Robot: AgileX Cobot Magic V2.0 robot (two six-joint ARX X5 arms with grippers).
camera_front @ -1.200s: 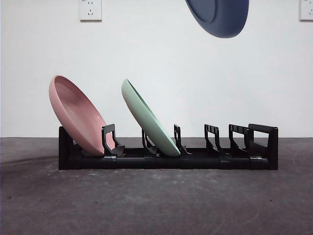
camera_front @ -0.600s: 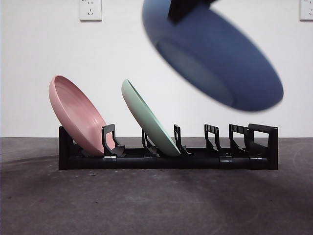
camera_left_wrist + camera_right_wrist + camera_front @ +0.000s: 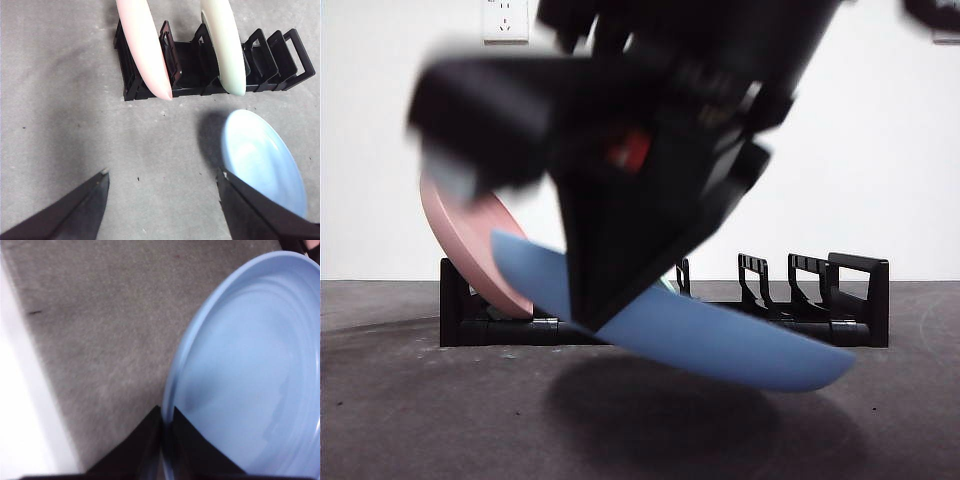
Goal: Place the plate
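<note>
Round light-blue plastic plate (image 3: 720,340) pinched by its rim in right tool (image 3: 166,432), black jaws clamped one on each face of the edge. In right wrist view, bowl of plate spreads off toward 2 o'clock from the pinch point. In front view, tool and arm fill upper centre, big, dark, blurred; plate hangs tilted under it, high end at 9 o'clock, low end at 4 o'clock, held just above grey matte surface (image 3: 440,420), dark shadow right beneath. Contact with surface: cannot tell. Plate on the near side of black plastic slotted dish rack (image 3: 820,300), not in any slot.

Left tool (image 3: 162,175) spread wide open, nothing between jaws, hovering well clear over bare surface; blue plate seen from it at 4 o'clock, beside one jaw, apart from it.

Rack holds round pink plate (image 3: 142,45) leaning in an end slot, pale green plate (image 3: 225,45) leaning a few slots along; slots past the green one hold nothing. Pink plate partly hidden behind arm in front view, green almost fully hidden.

Surface grey, scuffed, faint dark specks. Plain white wall (image 3: 880,160) behind, white power socket (image 3: 505,20) up at 11 o'clock.
</note>
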